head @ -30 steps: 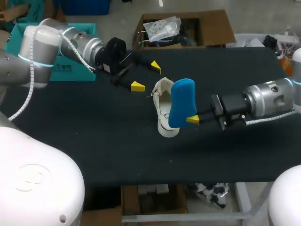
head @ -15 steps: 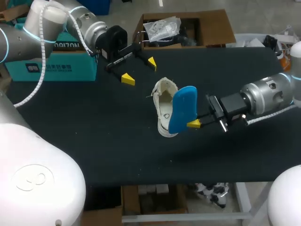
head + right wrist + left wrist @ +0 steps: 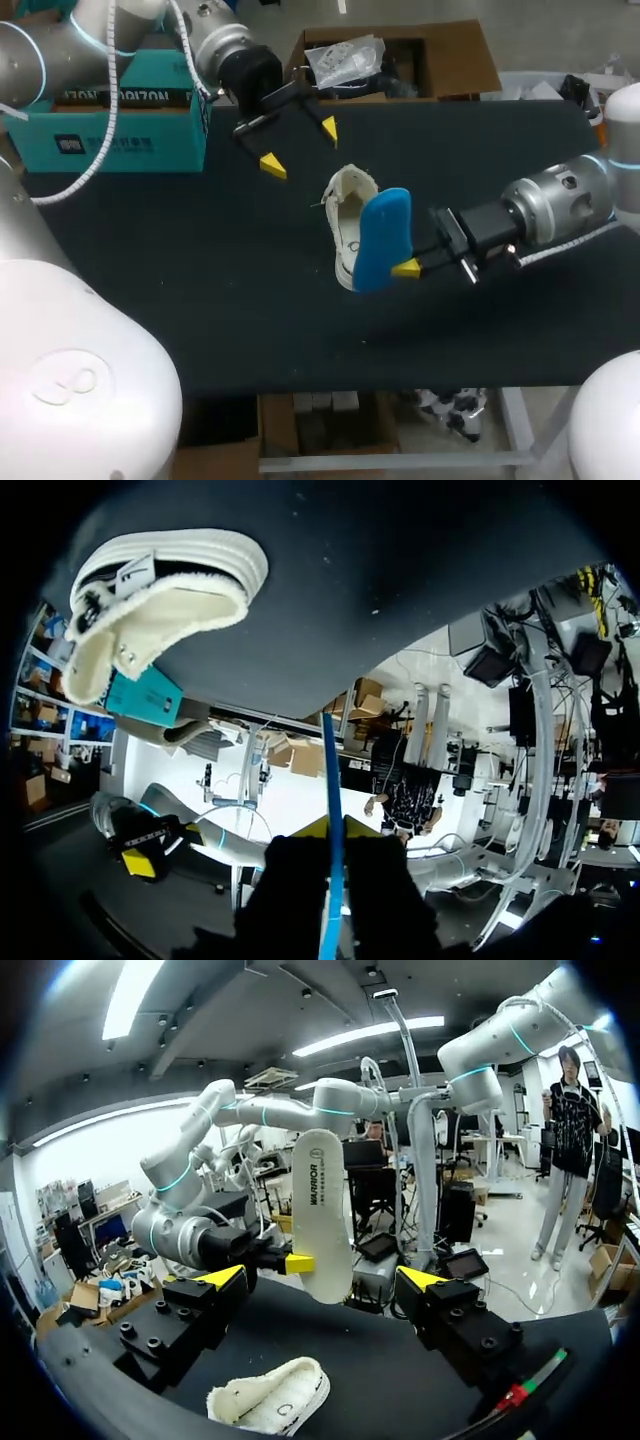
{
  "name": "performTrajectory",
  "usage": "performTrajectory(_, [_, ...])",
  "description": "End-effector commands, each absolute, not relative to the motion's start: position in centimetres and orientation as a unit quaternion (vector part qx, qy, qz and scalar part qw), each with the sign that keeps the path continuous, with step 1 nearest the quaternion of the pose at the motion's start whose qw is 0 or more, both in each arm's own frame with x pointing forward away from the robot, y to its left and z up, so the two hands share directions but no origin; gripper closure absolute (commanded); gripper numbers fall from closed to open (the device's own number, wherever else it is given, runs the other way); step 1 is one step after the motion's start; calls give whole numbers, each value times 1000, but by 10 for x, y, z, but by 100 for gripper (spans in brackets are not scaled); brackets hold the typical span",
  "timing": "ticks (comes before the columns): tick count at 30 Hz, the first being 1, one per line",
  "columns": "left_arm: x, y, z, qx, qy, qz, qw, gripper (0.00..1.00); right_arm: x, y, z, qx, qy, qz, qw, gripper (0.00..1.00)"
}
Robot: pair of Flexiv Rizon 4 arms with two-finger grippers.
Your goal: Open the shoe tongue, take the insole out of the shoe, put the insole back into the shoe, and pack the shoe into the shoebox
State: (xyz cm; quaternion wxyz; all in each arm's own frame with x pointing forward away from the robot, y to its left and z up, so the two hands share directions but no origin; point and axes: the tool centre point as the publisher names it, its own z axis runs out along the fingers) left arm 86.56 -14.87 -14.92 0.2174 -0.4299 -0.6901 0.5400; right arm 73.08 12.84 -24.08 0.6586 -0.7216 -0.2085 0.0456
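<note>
A white shoe (image 3: 347,222) lies on the black table (image 3: 200,300), near its middle. Just above the shoe's right side hangs a blue insole (image 3: 382,240), white on its other face (image 3: 322,1210), with my right gripper (image 3: 405,268) shut on its edge. Seen edge-on in the right wrist view, the insole (image 3: 332,810) is pinched in the gripper (image 3: 335,828), and the shoe (image 3: 160,600) lies ahead. My left gripper (image 3: 300,148) hangs open behind the shoe, at the far left, holding nothing. In its own view the left gripper (image 3: 323,1280) faces the insole, with the shoe (image 3: 268,1397) below.
A teal shoebox (image 3: 110,115) stands at the table's far left corner, just left of my left arm. The black table surface stretches toward the front edge.
My left arm has drawn slightly back toward the far left, away from the shoe, fingers staying open. The right gripper has carried the insole slightly toward the front edge.
</note>
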Motion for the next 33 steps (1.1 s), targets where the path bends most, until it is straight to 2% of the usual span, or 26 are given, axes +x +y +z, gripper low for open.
performTrajectory(1, [872, -148, -150, -489, -675, 485, 264, 0, 726, 131, -242, -716, -222, 46, 660, 100])
performTrajectory(16, [878, -136, -170, -487, -673, 504, 237, 0, 718, 132, -237, -709, -262, 42, 654, 100])
performTrajectory(33, [881, -134, -169, -488, -666, 511, 238, 0, 716, 134, -234, -704, -265, 50, 658, 100])
